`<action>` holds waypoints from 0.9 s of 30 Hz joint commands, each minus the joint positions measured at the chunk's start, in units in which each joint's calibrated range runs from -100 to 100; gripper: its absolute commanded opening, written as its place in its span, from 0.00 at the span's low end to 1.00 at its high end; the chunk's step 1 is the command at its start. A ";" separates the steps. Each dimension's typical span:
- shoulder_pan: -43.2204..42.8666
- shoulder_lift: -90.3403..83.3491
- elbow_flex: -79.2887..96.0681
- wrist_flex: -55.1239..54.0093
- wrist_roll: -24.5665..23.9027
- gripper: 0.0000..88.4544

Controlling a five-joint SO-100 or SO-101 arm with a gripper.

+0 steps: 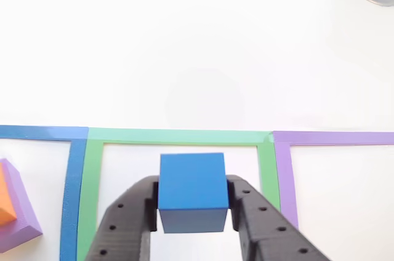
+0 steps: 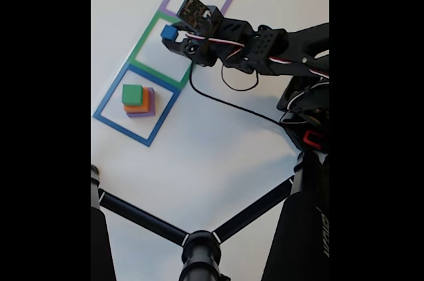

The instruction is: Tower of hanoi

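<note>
My gripper (image 1: 192,212) is pinching the blue cube (image 1: 191,190), one black finger (image 1: 126,218) pressed to each side face, and in the other view the cube sits right at the fingertips, not deep between them. That is my first worry: a shallow hold like this can let the cube twist or slide out if I swing or tilt.

Below the cube lies the green square outline (image 1: 92,175), the middle of three taped frames. In the fixed view the cube (image 2: 169,32) hangs over the far part of that green frame (image 2: 142,46), and I cannot tell whether it is touching the table or hovering just above it. If I let go while it is up, it may bounce or roll onto the tape or across into the purple frame (image 1: 284,175).

To the left of the other view, in the blue frame (image 1: 72,199), stands the stack: purple slab (image 1: 21,212) under orange (image 1: 5,202), with a green block (image 2: 132,94) on top in the fixed view. It looks well apart from me.

Farther off, the black cable (image 2: 228,105) trails across the white table (image 1: 197,45); a wide sweep could snag it.
</note>
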 commanded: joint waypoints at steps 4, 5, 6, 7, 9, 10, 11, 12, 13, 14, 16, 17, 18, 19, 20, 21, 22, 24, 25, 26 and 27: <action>-3.49 -19.36 -27.03 50.97 0.18 0.03; -4.36 -19.76 -31.30 55.67 0.18 0.03; -5.41 -20.00 -36.12 60.53 0.18 0.03; -6.47 -20.08 -40.12 64.25 0.18 0.03; -8.86 -20.57 -47.76 70.97 0.18 0.03; -10.30 -20.97 -51.21 73.97 0.18 0.03; -11.55 -21.21 -54.12 76.72 0.01 0.03; -12.99 -21.62 -57.30 79.55 -1.00 0.03; -14.33 -22.02 -59.76 81.66 -1.85 0.03; -15.77 -22.59 -61.85 83.76 -2.53 0.03; -18.36 -23.96 -64.30 86.27 -3.71 0.03; -19.41 -24.61 -64.94 87.08 -3.88 0.03; -20.56 -25.25 -65.76 87.81 -4.05 0.02; -21.52 -25.82 -66.39 88.38 -4.05 0.02; -22.48 -26.22 -67.21 88.95 -4.05 0.02; -23.25 -26.62 -68.03 89.51 -4.05 0.02; -23.82 -26.79 -68.85 90.08 -3.71 0.02; -24.97 -26.87 -70.85 91.21 -3.20 0.02; -25.55 -26.87 -71.76 91.70 -3.20 0.02; -26.12 -26.87 -72.48 92.10 -3.20 0.02; -26.70 -27.03 -72.94 92.43 -3.03 0.02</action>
